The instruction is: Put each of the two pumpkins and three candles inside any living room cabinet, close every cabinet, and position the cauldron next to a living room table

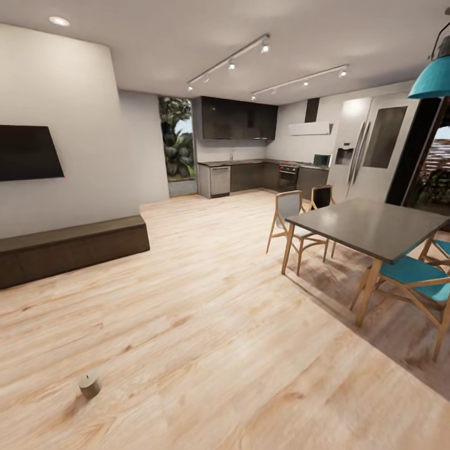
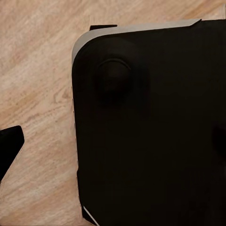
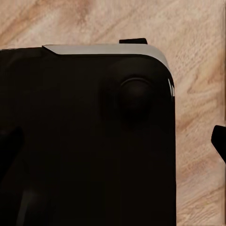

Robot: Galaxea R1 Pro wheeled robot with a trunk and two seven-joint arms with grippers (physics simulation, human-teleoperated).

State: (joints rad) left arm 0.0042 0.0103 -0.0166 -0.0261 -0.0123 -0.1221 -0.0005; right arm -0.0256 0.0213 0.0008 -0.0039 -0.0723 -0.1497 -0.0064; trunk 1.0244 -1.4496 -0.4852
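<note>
One tan candle [image 1: 89,384] stands on the wooden floor close in front of me, to the left. The long low dark-brown cabinet [image 1: 69,250] runs along the left wall under a dark TV, its fronts shut. The pumpkins and the cauldron are out of view. In the left wrist view my left gripper [image 2: 113,146] hangs over my black base with one fingertip [image 2: 10,146] at the picture's edge, jaws apart and empty. My right gripper [image 3: 113,141] is held the same way, one fingertip [image 3: 219,141] far out to the side.
A grey dining table [image 1: 375,228] with wooden chairs [image 1: 290,219], some with teal seats, stands at the right. A kitchen [image 1: 250,169] lies at the back. My black base [image 2: 150,132] sits on the pale plank floor [image 1: 206,325].
</note>
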